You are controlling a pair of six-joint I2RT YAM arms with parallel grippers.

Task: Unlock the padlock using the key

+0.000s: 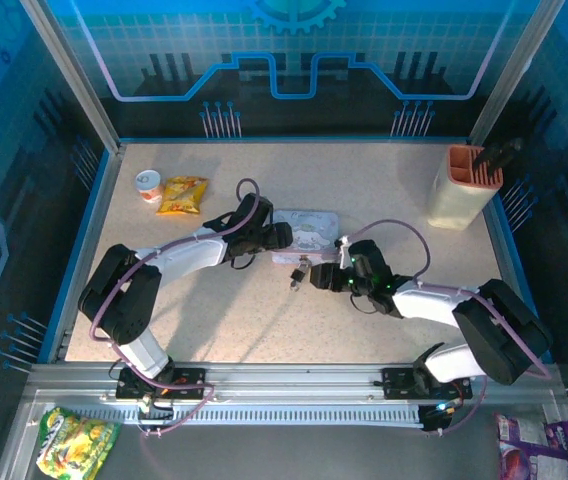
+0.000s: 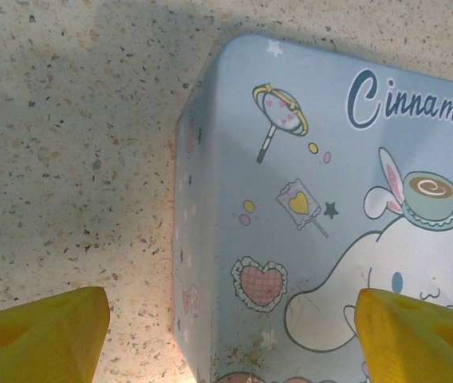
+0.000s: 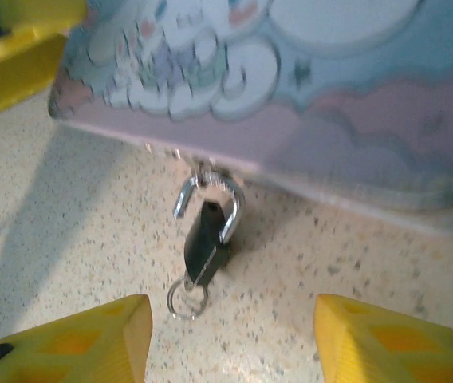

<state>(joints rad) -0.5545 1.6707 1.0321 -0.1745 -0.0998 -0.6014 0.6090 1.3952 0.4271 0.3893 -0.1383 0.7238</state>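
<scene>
The Cinnamoroll tin (image 1: 314, 228) (pale blue, lying flat) serves as the reference.

The left arm reaches in from the tin's left side, elbow bent and wrist pitched downward. The left gripper (image 2: 232, 307) stands over the tin's left corner with its jaws spread. One finger is above the lid and the other is beyond the tin's wall; it grips nothing.

The right arm lies low, extended from the tin's right side. The right gripper (image 3: 233, 307) faces the tin's near wall, jaws spread and empty.

The padlock (image 3: 205, 239) lies just outside that wall, its shackle hooked at the tin's latch. It is straight ahead of the right gripper and apart from both fingers. Its long axis runs from the wall toward the gripper, slightly slanted.

The key (image 3: 198, 275) appears seated in the padlock's end farthest from the tin, with the key ring (image 3: 171, 303) trailing outward.

The right arm is the nearer one, so a straight advance should meet the key first.
</scene>
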